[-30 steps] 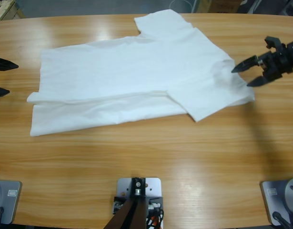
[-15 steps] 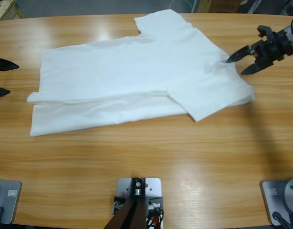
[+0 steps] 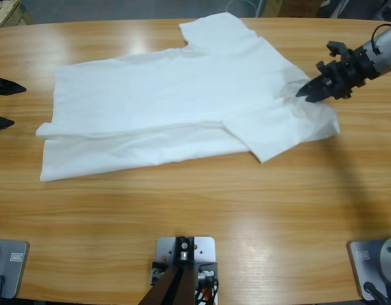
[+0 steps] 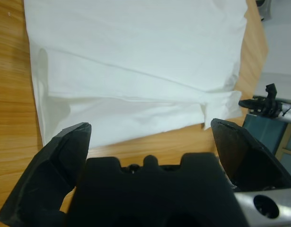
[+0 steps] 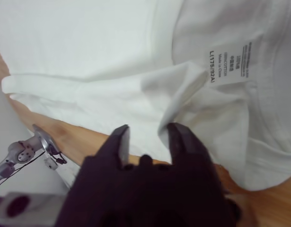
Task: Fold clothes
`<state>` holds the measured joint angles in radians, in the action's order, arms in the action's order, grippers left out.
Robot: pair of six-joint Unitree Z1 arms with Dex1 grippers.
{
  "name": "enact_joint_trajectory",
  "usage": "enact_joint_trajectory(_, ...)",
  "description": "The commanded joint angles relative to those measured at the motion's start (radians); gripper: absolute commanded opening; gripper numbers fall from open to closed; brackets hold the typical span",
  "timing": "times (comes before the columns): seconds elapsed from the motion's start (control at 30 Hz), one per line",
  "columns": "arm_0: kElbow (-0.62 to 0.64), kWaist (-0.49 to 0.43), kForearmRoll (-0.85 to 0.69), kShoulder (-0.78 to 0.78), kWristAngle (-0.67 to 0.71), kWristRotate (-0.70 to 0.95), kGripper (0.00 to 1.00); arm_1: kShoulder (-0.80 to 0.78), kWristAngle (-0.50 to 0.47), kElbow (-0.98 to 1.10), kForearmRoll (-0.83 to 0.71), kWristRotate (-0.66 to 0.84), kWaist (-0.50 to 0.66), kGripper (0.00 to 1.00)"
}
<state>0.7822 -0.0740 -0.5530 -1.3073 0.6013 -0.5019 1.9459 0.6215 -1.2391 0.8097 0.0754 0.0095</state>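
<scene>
We note the right gripper [image 3: 308, 93] at frame right, jaws nearly together over the T-shirt [image 3: 176, 108] collar fold, and the left gripper [image 3: 6, 103] spread wide at left edge.

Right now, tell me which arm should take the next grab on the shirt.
Probably the right. Its claw is at the neck end of the T-shirt, jaws narrowed around a raised fold by the label. The left claw hangs wide open, off the hem over bare table.
</scene>
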Motion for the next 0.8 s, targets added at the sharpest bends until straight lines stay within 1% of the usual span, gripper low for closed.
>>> enact_joint_trajectory(0.03, -0.029, 0.008, 0.001, -0.027, 0.023, 0.013, 0.996, 0.030, -0.054, 0.033, 0.005, -0.003, 0.006, 0.000)
enact_joint_trajectory(0.07, -0.029, 0.008, 0.001, -0.027, 0.023, 0.013, 0.996, 0.028, -0.061, 0.033, 0.007, -0.002, 0.003, 0.217)
enact_joint_trajectory(0.1, -0.029, 0.008, 0.001, -0.027, 0.023, 0.013, 0.996, 0.028, -0.066, 0.033, 0.009, -0.002, 0.002, 0.524)
enact_joint_trajectory(0.17, -0.029, 0.008, 0.001, -0.026, 0.023, 0.013, 0.996, 0.029, -0.072, 0.033, 0.009, -0.002, 0.001, 0.627)
enact_joint_trajectory(0.2, -0.029, 0.008, 0.001, -0.026, 0.023, 0.013, 0.996, 0.030, -0.072, 0.033, 0.009, -0.002, 0.001, 0.632)
enact_joint_trajectory(0.23, -0.029, 0.007, 0.001, -0.025, 0.023, 0.013, 0.996, 0.029, -0.074, 0.033, 0.009, -0.002, 0.001, 0.721)
enact_joint_trajectory(0.27, -0.029, 0.007, 0.001, -0.023, 0.023, 0.012, 0.996, 0.028, -0.074, 0.032, 0.009, -0.002, 0.001, 0.776)
enact_joint_trajectory(0.33, -0.029, 0.008, 0.001, -0.021, 0.023, 0.011, 0.996, 0.028, -0.075, 0.032, 0.009, -0.002, 0.001, 0.835)
enact_joint_trajectory(0.37, -0.029, 0.008, 0.001, -0.020, 0.023, 0.011, 0.996, 0.028, -0.075, 0.032, 0.009, -0.004, 0.001, 0.923)
enact_joint_trajectory(0.4, -0.030, 0.008, 0.000, -0.020, 0.023, 0.011, 0.996, 0.028, -0.076, 0.031, 0.010, -0.005, 0.001, 0.979)
enact_joint_trajectory(0.47, -0.030, 0.007, -0.001, -0.018, 0.023, 0.011, 0.996, 0.031, -0.079, 0.030, 0.011, -0.006, 0.001, 1.000)
enact_joint_trajectory(0.5, -0.029, 0.007, -0.001, -0.018, 0.023, 0.011, 0.996, 0.033, -0.079, 0.030, 0.011, -0.006, 0.001, 0.995)
enact_joint_trajectory(0.53, -0.029, 0.006, -0.001, -0.016, 0.023, 0.011, 0.996, 0.035, -0.079, 0.030, 0.011, -0.006, 0.001, 0.957)
enact_joint_trajectory(0.57, -0.029, 0.006, -0.001, -0.015, 0.023, 0.011, 0.996, 0.037, -0.079, 0.030, 0.011, -0.006, 0.001, 0.838)
enact_joint_trajectory(0.6, -0.029, 0.006, -0.001, -0.015, 0.023, 0.011, 0.996, 0.039, -0.079, 0.029, 0.011, -0.006, 0.001, 0.696)
enact_joint_trajectory(0.63, -0.029, 0.006, -0.001, -0.015, 0.023, 0.011, 0.996, 0.041, -0.079, 0.029, 0.011, -0.007, 0.001, 0.523)
enact_joint_trajectory(0.67, -0.029, 0.005, -0.001, -0.015, 0.023, 0.011, 0.996, 0.041, -0.077, 0.029, 0.011, -0.010, 0.001, 0.336)
enact_joint_trajectory(0.7, -0.029, 0.005, -0.001, -0.017, 0.023, 0.012, 0.996, 0.041, -0.077, 0.029, 0.011, -0.011, 0.001, 0.114)
enact_joint_trajectory(0.73, -0.029, 0.005, -0.001, -0.017, 0.023, 0.013, 0.996, 0.041, -0.078, 0.029, 0.011, -0.012, 0.001, 0.000)
enact_joint_trajectory(0.8, -0.029, 0.003, -0.001, -0.018, 0.023, 0.013, 0.996, 0.040, -0.082, 0.029, 0.011, -0.014, 0.001, 0.000)
